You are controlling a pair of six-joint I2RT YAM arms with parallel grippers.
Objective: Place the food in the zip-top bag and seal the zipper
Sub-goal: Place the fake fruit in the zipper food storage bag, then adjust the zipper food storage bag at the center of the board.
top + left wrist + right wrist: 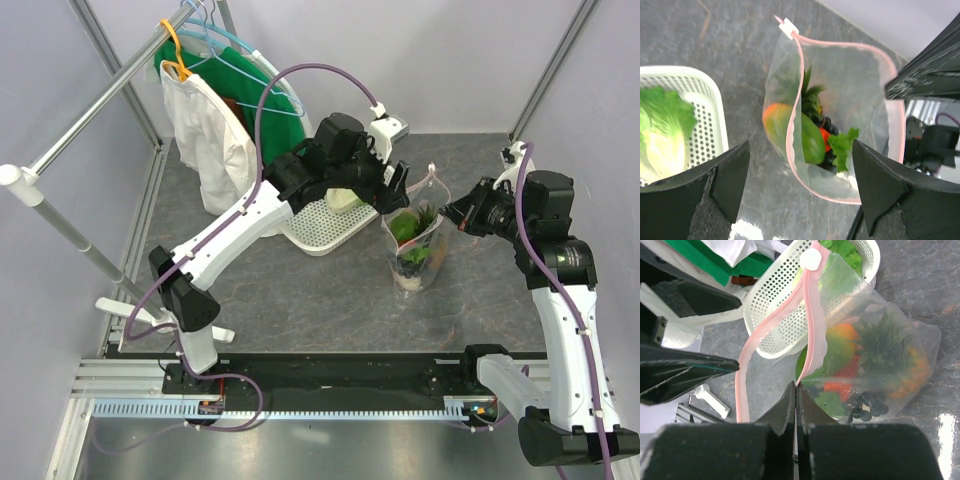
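Observation:
The zip-top bag (415, 250) stands on the table with its mouth open, its pink zipper (796, 90) curving round the opening. Inside lie food pieces: an orange-green fruit (777, 122), a red chili (840, 386), dark grapes (865, 407) and green leaves (842, 147). My left gripper (800, 185) is open and empty, hovering just above the bag's mouth (398, 188). My right gripper (796, 387) is shut on the zipper strip at the bag's right edge (452, 216). A white slider (811, 259) sits at the strip's far end.
A white lattice basket (320, 228) stands left of the bag and holds a lettuce (662, 132). At the back left a clothes rail (100, 105) carries hangers, a white shirt (215, 140) and a green garment (270, 110).

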